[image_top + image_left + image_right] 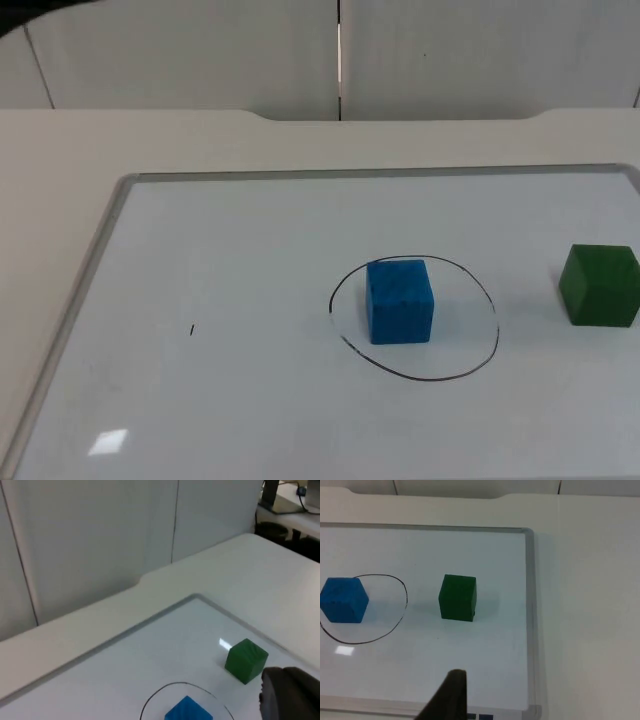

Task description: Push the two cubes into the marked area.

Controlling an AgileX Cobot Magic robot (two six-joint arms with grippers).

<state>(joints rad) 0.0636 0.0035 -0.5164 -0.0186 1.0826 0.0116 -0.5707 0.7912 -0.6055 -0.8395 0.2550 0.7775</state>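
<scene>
A blue cube (400,300) stands on the whiteboard inside a hand-drawn black oval (415,377), close to the oval's left side. A green cube (599,285) rests outside the oval, to its right, at the picture's right edge. In the left wrist view the green cube (246,661) lies just ahead of my left gripper (287,697), with the blue cube (188,711) and the oval beside it. My right gripper (451,697) hangs over the board's edge, well apart from the green cube (458,598). The blue cube (343,600) sits further off, inside the oval.
The whiteboard's metal frame (100,250) runs along the left and far sides. A small black pen mark (192,330) is on the board's left half. The grey partition wall (200,50) closes the table's far end. The board's corner (530,530) lies right of the green cube.
</scene>
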